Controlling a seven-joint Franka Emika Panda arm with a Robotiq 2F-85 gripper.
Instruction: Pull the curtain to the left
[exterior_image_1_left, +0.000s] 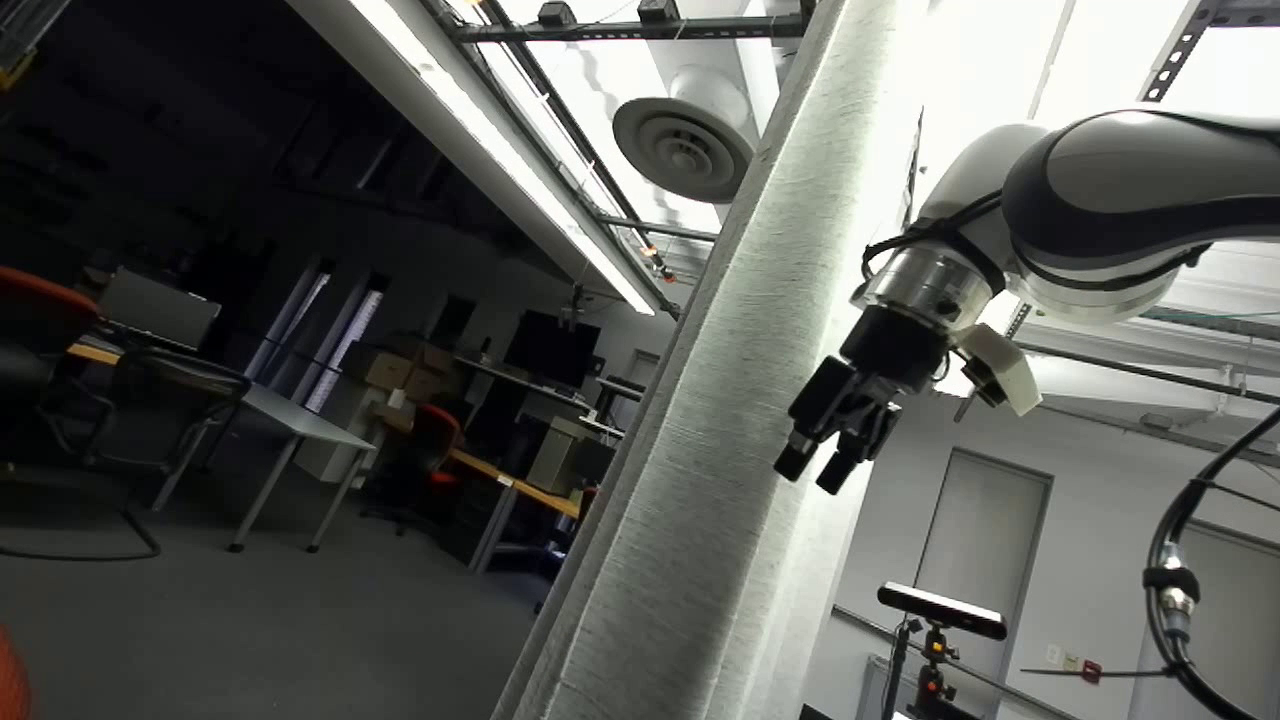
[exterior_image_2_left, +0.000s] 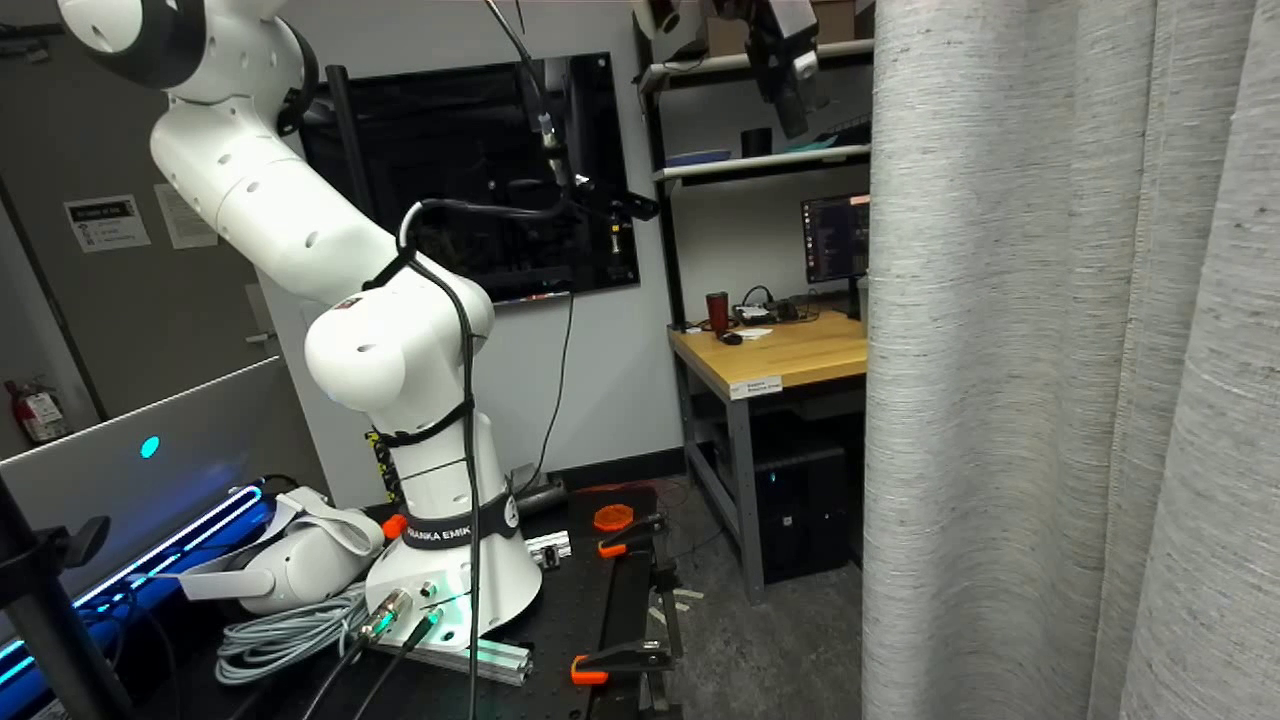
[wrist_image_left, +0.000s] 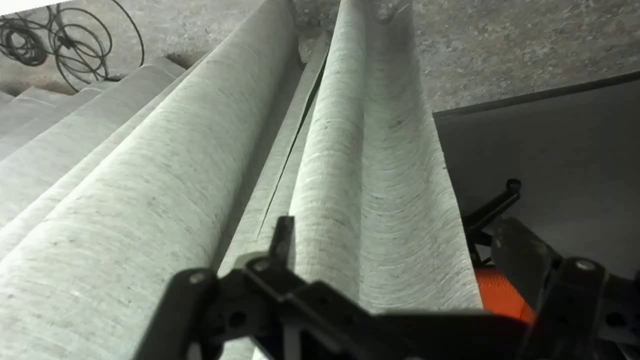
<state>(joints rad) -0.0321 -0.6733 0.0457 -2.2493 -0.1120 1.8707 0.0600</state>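
The curtain (exterior_image_1_left: 680, 520) is a tall pale grey-white fabric with long vertical folds. It fills the right side of an exterior view (exterior_image_2_left: 980, 360). In the wrist view the curtain (wrist_image_left: 327, 210) runs down toward the floor, with its free edge on the right. My gripper (exterior_image_1_left: 815, 472) points down beside the curtain with a gap between its fingers. In the wrist view the gripper (wrist_image_left: 395, 232) has its fingers wide apart, and the free edge shows between them. I cannot tell whether fabric lies within the jaws' reach or touches them. The gripper (exterior_image_2_left: 788, 100) is partly cut off at the top.
A camera on a stand (exterior_image_1_left: 940, 610) is below the arm. A wooden desk (exterior_image_2_left: 770, 350) and shelves (exterior_image_2_left: 765, 160) stand behind. The laptop (exterior_image_2_left: 150, 450) and headset (exterior_image_2_left: 310, 560) are near the base. Orange mesh (wrist_image_left: 500, 295) and coiled cable (wrist_image_left: 75, 50) show below.
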